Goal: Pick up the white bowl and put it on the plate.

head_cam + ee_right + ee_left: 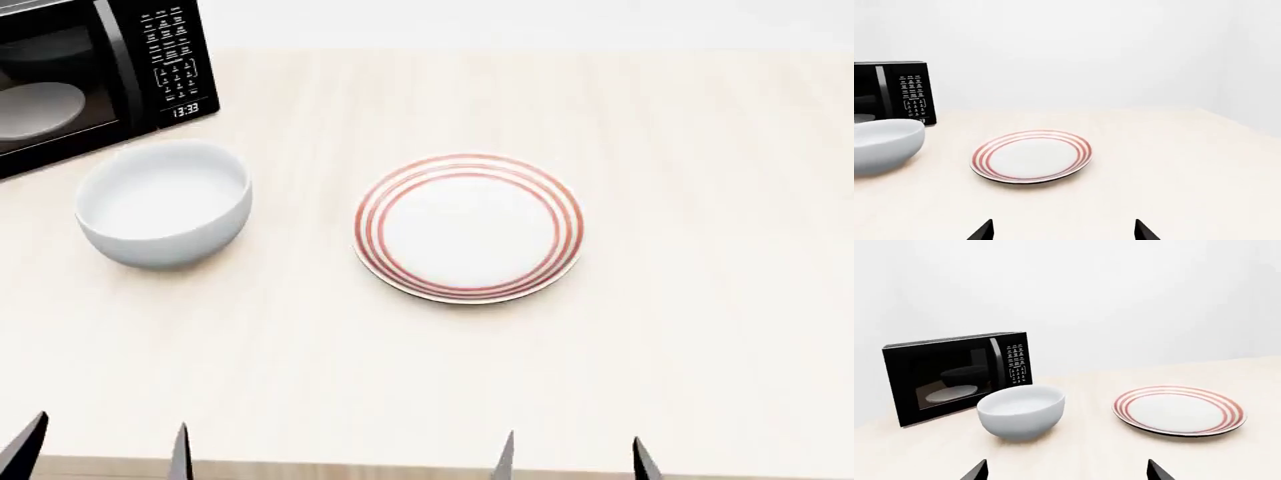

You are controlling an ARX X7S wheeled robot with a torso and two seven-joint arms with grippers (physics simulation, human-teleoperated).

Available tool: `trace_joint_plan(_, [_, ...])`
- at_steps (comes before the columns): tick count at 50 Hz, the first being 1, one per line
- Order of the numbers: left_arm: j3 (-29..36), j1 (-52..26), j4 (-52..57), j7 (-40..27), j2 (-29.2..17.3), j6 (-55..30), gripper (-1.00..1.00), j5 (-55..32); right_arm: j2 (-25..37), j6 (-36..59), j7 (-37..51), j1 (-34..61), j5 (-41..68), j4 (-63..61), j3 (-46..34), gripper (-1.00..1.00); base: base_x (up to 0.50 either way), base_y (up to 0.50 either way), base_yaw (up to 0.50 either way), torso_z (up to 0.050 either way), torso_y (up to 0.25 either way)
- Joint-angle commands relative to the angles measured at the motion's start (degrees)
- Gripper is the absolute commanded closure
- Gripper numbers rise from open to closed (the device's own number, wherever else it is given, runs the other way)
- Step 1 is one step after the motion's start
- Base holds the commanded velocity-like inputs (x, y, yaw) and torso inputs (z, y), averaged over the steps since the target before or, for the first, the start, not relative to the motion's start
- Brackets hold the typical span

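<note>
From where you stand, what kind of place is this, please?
Probably a kitchen or dining corner, as a plain simulator render. A black microwave stands at the back of a light wooden table, with a white bowl and a red-ringed plate on it, before a bare white wall.

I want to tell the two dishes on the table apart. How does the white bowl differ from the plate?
The white bowl is deep with thick walls; the plate is flat. The bowl is plain white; the plate carries red-orange rings near its rim. The bowl sits beside the microwave, the plate farther to its right. Both are round, glossy, upright and empty.
</note>
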Motion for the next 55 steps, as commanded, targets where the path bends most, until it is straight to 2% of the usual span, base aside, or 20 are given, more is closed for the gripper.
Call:
trace_joint_plan(1, [0.6, 2.5, 14.3, -1.5, -1.3, -5.8, -1.00, 0.8, 1.2, 8.7, 3.4, -1.3, -0.8, -16.0, -1.1, -1.00, 0.00, 0.00, 0.00, 0.000, 0.000])
trace_joint_plan(11, [0.6, 3.6, 23.8, -2.9, -2.0, -10.0, -1.00, 1.5, 1.9, 11.9, 5.8, -1.9, -1.8, -24.0, -1.9, -1.00, 0.00, 0.00, 0.00, 0.000, 0.000])
trace_joint_plan(15, [0.7, 3.7, 24.1, -3.3, -2.2, -9.8, -1.00, 1.5, 2.3, 12.1, 6.0, -2.0, -1.8, -24.6, -2.6, -1.00, 0.00, 0.00, 0.00, 0.000, 0.000])
trace_joint_plan(18, [-0.9, 3.3, 23.8, -2.7, -1.8, -11.6, -1.00, -2.6, 2.7, 12.0, 6.0, -2.1, -2.1, -24.6, -3.3, -1.00, 0.00, 0.00, 0.00, 0.000, 0.000])
trace_joint_plan(30, [-0.1, 3.4, 23.3, -4.1, -2.8, -10.6, -1.00, -1.8, 3.8, 10.3, 4.3, -2.6, 1.5, -23.3, -3.4, -1.00, 0.02, 0.00, 0.00, 0.000, 0.000])
trace_joint_plan(55, [1.0, 3.4, 23.1, -5.8, -4.1, -10.4, -1.00, -2.1, 4.9, 9.7, 5.9, -2.5, 2.3, -23.5, -4.2, -1.00, 0.49, 0.00, 0.00, 0.000, 0.000])
